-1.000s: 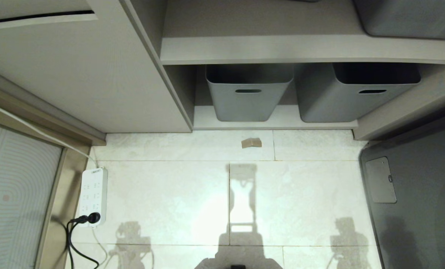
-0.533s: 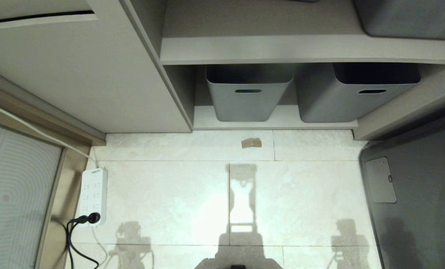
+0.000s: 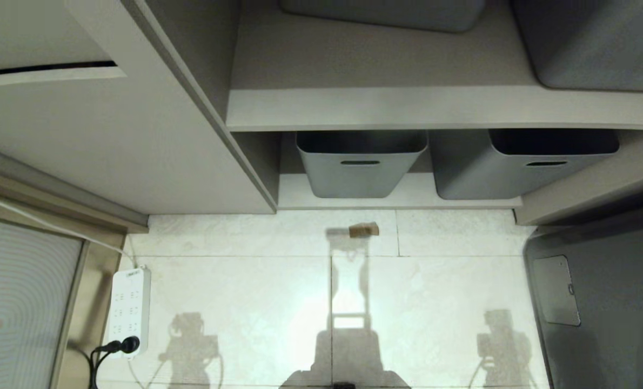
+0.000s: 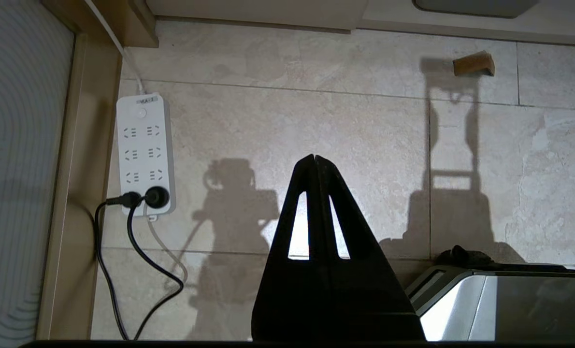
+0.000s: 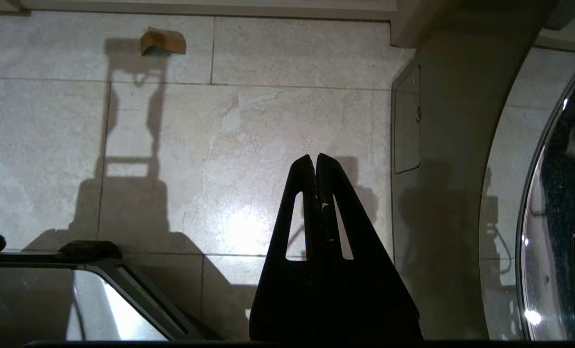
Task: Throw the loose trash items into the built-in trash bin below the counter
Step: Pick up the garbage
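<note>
One of the loose trash items, a small folded tan cardboard piece (image 3: 363, 230), lies on the pale floor tiles just in front of the low shelf; it also shows in the wrist views (image 4: 473, 64) (image 5: 163, 41). My left gripper (image 4: 314, 157) hangs shut and empty above the floor, well short of the cardboard. My right gripper (image 5: 315, 157) is shut and empty too, near the dark appliance. Neither gripper is in the head view. A beige cabinet front (image 3: 111, 140) with a dark slit fills the upper left; I cannot tell whether it is the built-in trash bin. The counter is out of view.
Two grey tubs (image 3: 360, 165) (image 3: 521, 167) with slot handles stand on the low shelf behind the cardboard. A white power strip (image 3: 128, 308) with a black plug and cords lies by the left wall. A dark washing machine (image 3: 597, 302) stands at the right. My base (image 4: 510, 304) is below.
The whole head view has shifted downward in the picture, so the camera has moved; more of the upper shelf shows. The cardboard has stayed put on the floor.
</note>
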Controlling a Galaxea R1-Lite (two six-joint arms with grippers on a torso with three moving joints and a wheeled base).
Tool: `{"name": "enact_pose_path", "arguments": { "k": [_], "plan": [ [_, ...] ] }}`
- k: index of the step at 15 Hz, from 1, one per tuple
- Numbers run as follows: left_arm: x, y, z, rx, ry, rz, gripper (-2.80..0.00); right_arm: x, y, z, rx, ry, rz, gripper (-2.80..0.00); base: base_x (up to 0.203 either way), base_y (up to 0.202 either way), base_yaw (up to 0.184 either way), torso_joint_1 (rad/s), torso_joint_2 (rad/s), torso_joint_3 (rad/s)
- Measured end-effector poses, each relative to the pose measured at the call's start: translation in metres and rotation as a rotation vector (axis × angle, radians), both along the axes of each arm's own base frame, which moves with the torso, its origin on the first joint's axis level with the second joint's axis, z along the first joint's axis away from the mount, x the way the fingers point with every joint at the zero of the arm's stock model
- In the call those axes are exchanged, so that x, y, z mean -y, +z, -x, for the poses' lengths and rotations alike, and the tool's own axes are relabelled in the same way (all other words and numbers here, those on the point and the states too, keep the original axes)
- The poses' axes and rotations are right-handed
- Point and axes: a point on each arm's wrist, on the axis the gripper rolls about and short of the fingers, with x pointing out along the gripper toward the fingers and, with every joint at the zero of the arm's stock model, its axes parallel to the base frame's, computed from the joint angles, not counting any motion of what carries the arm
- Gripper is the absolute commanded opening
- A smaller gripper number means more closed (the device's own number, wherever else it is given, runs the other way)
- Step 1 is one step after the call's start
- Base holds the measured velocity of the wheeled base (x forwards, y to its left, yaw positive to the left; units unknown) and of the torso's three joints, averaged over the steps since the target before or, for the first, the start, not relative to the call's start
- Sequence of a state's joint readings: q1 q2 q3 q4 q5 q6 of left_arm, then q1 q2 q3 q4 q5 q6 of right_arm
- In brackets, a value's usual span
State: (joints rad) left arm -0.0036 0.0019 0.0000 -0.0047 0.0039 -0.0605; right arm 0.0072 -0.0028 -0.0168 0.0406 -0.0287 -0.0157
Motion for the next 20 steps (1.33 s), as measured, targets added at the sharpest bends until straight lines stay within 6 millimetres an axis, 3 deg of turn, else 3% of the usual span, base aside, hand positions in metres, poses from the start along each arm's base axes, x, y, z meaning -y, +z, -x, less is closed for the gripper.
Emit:
{"name": "enact_pose_path", "arguments": {
  "k": [9, 11, 13, 15, 17, 20],
  "plan": [
    [0.000, 0.001, 0.000, 0.006, -0.015, -0.006, -2.80, 0.000, 0.000, 0.000, 0.000, 0.000, -0.014, -2.80, 0.000, 0.000, 0.000, 0.000, 0.00, 0.000],
    [0.001, 0.020, 0.004, 0.049, -0.052, 0.006, -2.80, 0.000, 0.000, 0.000, 0.000, -0.003, -0.024, -2.80, 0.000, 0.000, 0.000, 0.000, 0.00, 0.000],
    [0.002, 0.053, 0.002, 0.061, -0.125, 0.033, -2.80, 0.000, 0.000, 0.000, 0.001, -0.007, -0.036, -2.80, 0.000, 0.000, 0.000, 0.000, 0.00, 0.000],
    [0.005, 0.093, -0.014, 0.015, -0.249, 0.089, -2.80, 0.000, 0.000, 0.000, -0.001, -0.012, -0.039, -2.80, 0.000, 0.000, 0.000, 0.000, 0.00, 0.000],
    [0.010, 0.122, -0.044, -0.103, -0.423, 0.165, -2.80, 0.000, 0.001, 0.000, 0.001, -0.013, -0.045, -2.80, 0.000, 0.000, 0.000, 0.000, 0.00, 0.000],
    [0.026, 0.130, -0.093, -0.343, -0.728, 0.230, -2.80, 0.000, 0.001, 0.000, 0.002, -0.013, -0.060, -2.80, 0.000, 0.000, 0.000, 0.000, 0.00, 0.000]
  ]
}}
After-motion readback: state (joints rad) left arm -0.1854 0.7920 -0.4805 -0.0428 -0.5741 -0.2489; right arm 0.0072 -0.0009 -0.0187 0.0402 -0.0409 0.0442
